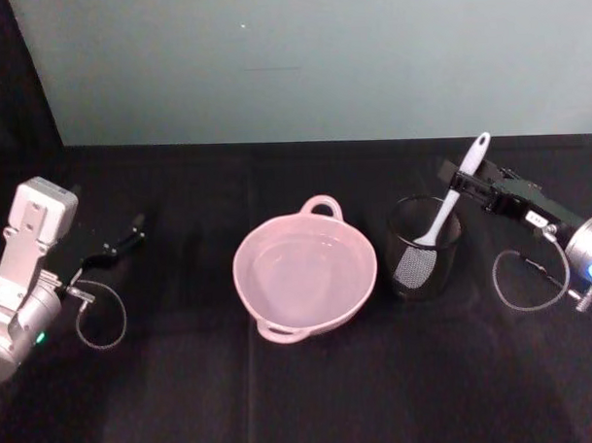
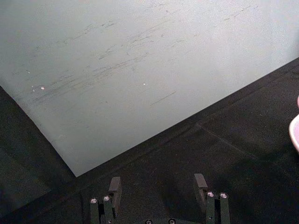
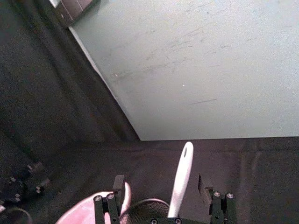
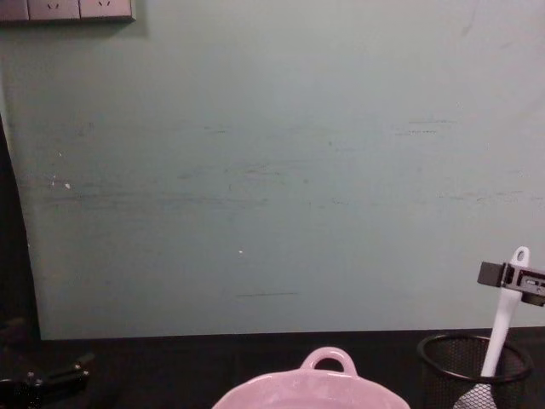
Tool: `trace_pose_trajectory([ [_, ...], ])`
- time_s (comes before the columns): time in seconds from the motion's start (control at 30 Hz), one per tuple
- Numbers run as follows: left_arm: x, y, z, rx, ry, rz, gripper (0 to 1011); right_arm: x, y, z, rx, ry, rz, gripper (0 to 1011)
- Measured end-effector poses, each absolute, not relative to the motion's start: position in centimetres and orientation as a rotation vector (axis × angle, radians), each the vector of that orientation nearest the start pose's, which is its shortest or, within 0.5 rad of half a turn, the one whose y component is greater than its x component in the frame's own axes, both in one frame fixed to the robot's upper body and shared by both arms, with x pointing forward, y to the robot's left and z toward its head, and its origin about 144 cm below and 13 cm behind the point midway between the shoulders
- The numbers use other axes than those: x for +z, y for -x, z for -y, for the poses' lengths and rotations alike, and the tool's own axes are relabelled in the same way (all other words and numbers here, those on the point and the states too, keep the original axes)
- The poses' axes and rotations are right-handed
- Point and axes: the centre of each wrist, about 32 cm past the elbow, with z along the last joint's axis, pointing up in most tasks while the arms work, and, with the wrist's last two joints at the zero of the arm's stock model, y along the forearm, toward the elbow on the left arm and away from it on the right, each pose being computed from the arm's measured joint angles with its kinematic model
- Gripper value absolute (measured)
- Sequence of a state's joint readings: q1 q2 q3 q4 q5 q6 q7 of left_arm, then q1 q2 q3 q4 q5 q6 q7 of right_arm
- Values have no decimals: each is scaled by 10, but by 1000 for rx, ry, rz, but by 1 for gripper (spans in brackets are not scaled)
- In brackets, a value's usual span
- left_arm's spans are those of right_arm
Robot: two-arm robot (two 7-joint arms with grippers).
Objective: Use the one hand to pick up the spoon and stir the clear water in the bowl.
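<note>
The white spoon [image 1: 454,198] stands tilted in a black wire-mesh cup [image 1: 425,248], head down and handle up. My right gripper [image 1: 458,180] is open, with a finger on each side of the upper handle. In the right wrist view the spoon [image 3: 181,179] rises between the spread fingers [image 3: 119,185] without touching them. The pale pink bowl [image 1: 349,299] sits at the table's middle, left of the cup, holding clear water. From the chest, the spoon [image 4: 502,328] and a right finger [image 4: 494,274] show at far right. My left gripper [image 1: 131,232] rests open at the table's far left.
A black cloth [image 1: 186,400] covers the table, and a pale green wall [image 1: 319,55] stands behind it. Loose cable loops [image 1: 97,316] [image 1: 527,281] hang at the left wrist and the right wrist. The bowl's rim [image 2: 295,130] shows in the left wrist view.
</note>
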State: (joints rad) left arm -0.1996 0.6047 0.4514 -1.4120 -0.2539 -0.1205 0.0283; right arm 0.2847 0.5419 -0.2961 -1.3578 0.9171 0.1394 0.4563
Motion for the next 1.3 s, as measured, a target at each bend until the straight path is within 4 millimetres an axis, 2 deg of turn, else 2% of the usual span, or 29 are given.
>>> trace_pose_trajectory([
  [0.57,1140,-489,-310,1248,-304,285,1011,1191,-506,335,-1033,107,-58,1002],
  [0.93,1140,-489,-310,1248,-304,285,1011,1199,-472,347,-1077,142,30,1003],
  [1.13,1140,-489,-310,1248,-304,285,1011,1190,-454,354,-1122,156,147,1003],
  [1.3,1140,-489,-310,1248,-304,285,1011,1172,-440,362,-1185,139,254,1002],
])
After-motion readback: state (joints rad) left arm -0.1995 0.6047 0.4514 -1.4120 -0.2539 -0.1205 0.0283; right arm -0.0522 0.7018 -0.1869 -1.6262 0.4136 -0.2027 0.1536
